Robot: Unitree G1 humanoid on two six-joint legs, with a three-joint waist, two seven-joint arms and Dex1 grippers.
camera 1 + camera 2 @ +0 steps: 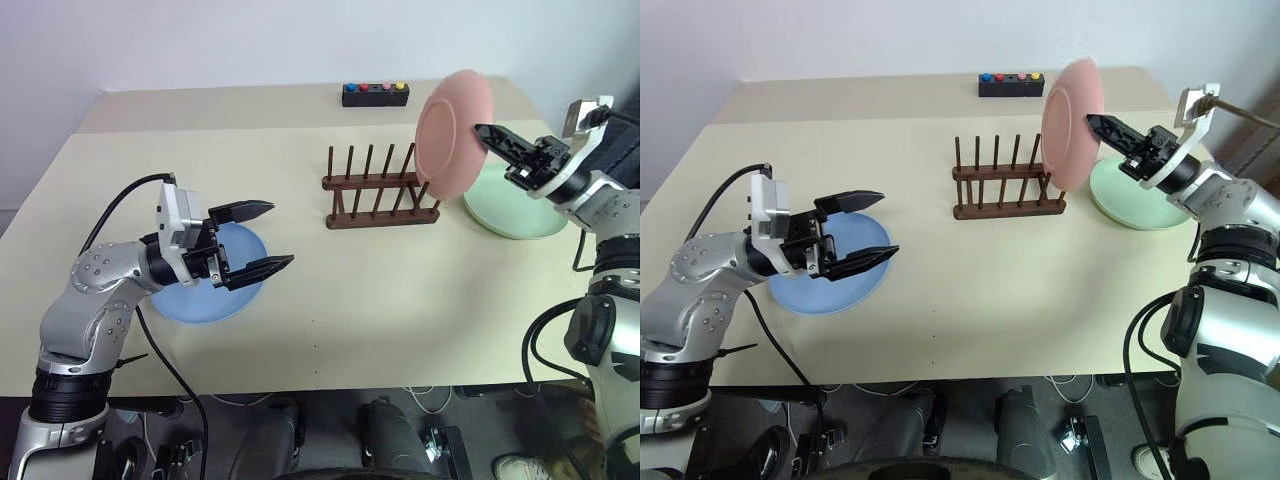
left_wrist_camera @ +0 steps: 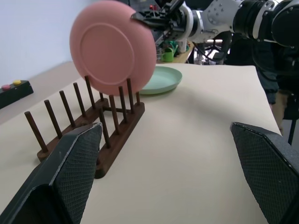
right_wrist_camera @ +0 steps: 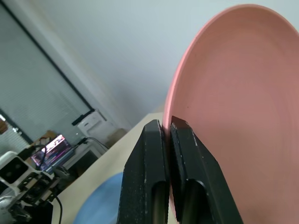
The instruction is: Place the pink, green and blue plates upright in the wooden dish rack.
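The right gripper (image 1: 487, 131) is pinched tight on the rim of the pink plate (image 1: 453, 130) and holds it up on its edge, in the air, just above the right end of the wooden dish rack (image 1: 380, 197). The bottom of the plate is close to the last pegs, but I cannot tell if it touches them. To do this step well, I think the plate should come down slowly and stay straight up, so its bottom edge slides into a gap between two pairs of pegs and not onto the peg tops. If it leans, it could bump a peg, push the little rack along the table (image 1: 400, 300), or tip over when let go. The gripper should open only when the plate sits on both bars and stands by itself. The green plate (image 1: 515, 210) lies flat on the table just to the right of the rack, under the right arm. The blue plate (image 1: 205, 290) lies flat on the left side, well apart from the rack. The left gripper (image 1: 260, 237) hangs over the blue plate with its fingers wide open and holds nothing.
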